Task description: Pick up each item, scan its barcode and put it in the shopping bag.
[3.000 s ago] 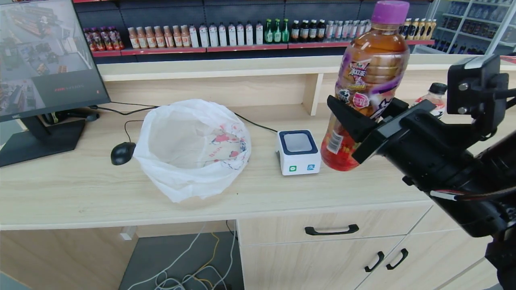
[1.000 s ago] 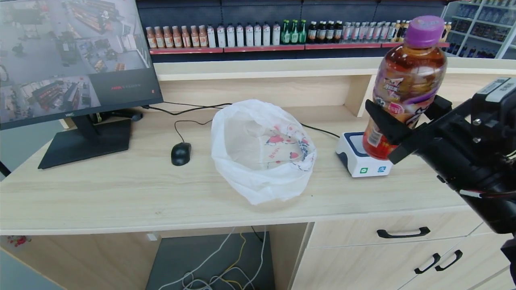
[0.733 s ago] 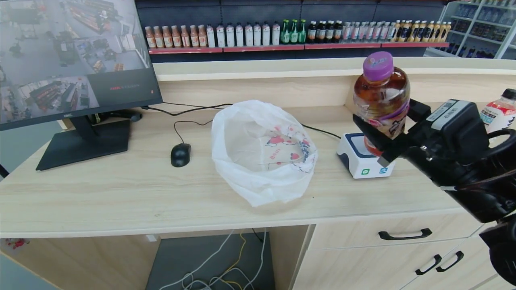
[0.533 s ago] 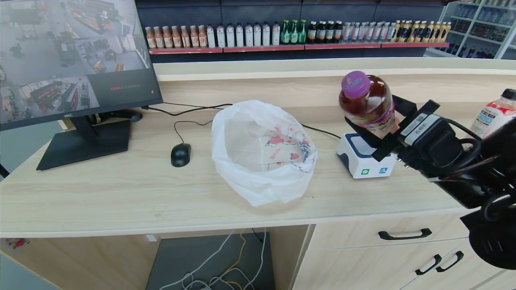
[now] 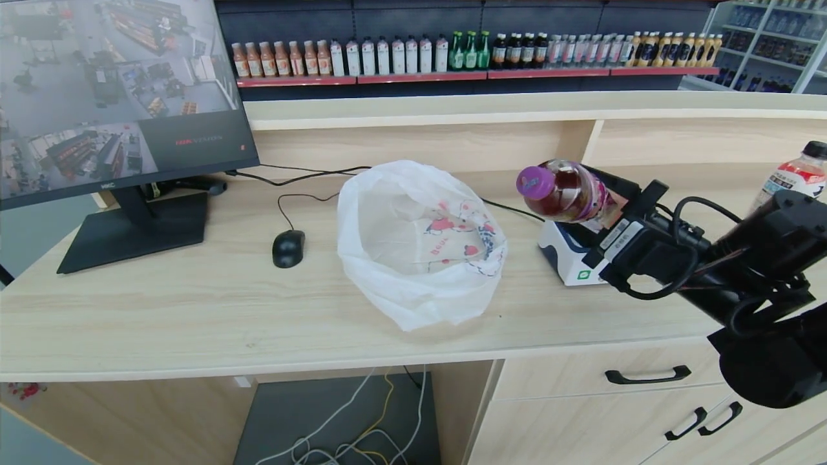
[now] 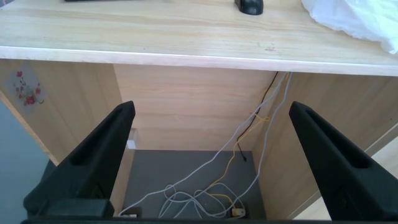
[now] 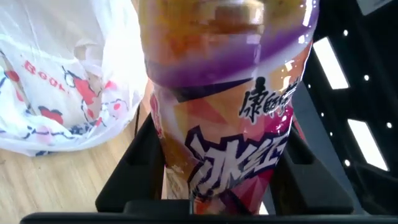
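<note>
My right jaws are clamped on the bottle [image 5: 572, 197], holding it tipped over just above the scanner [image 5: 562, 253], cap toward the bag [image 5: 420, 245]. I judge this is so the barcode can meet the window. The bag sits open on the counter [image 5: 161, 303] beside the scanner, ready. My left jaws hang apart higher than the counter, idle.

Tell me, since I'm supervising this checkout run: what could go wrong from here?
1. The bottle lies tipped sideways in the right gripper above the scanner; held by its lower half, it might slip out.
2. The shopping bag stands loose and floppy; the bottle could snag its rim and drag it.
</note>
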`<state>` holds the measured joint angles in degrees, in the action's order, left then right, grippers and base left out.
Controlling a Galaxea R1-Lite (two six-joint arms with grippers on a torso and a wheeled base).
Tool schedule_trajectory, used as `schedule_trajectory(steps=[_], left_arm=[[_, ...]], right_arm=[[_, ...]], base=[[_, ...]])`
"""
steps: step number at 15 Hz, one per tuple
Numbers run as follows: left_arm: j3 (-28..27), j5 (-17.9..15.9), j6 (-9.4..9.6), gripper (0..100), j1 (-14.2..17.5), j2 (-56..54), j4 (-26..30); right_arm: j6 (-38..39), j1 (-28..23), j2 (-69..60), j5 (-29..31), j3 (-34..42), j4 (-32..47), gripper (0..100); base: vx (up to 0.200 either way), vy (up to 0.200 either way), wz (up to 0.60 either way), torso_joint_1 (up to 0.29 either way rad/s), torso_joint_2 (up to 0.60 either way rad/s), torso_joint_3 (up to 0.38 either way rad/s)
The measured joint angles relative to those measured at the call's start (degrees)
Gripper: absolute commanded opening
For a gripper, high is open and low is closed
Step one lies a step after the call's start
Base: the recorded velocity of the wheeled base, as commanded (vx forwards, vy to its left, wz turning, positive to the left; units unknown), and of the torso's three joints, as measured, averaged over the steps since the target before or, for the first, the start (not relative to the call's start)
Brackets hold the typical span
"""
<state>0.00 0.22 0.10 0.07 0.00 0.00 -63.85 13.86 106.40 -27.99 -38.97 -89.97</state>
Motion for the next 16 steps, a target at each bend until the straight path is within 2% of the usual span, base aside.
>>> schedule_trajectory(steps=[2,4,7,16], left_arm=[[0.0,0.02,0.0,100,0.0,0.0,0.0],[0.0,0.02,0.0,100,-0.02,0.0,0.0],[0.0,0.02,0.0,100,0.0,0.0,0.0],[0.0,0.0,0.0,100,0.0,0.0,0.0]], right_arm=[[-1.43,-1.44,2.5,-5.67,-2.95,-0.02,0],[-3.96,-3.95,4.57,-8.52,-4.62,0.05,0],[-7.36,-6.45,6.12,-10.46,-5.12,0.0,0],[-14.04,-7.86,8.92,-12.96,-5.12,0.05,0]], base=[[0.0,0.0,0.0,0.0,0.0,0.0],[0.0,0.0,0.0,0.0,0.0,0.0],[0.0,0.0,0.0,0.0,0.0,0.0],[0.0,0.0,0.0,0.0,0.0,0.0]])
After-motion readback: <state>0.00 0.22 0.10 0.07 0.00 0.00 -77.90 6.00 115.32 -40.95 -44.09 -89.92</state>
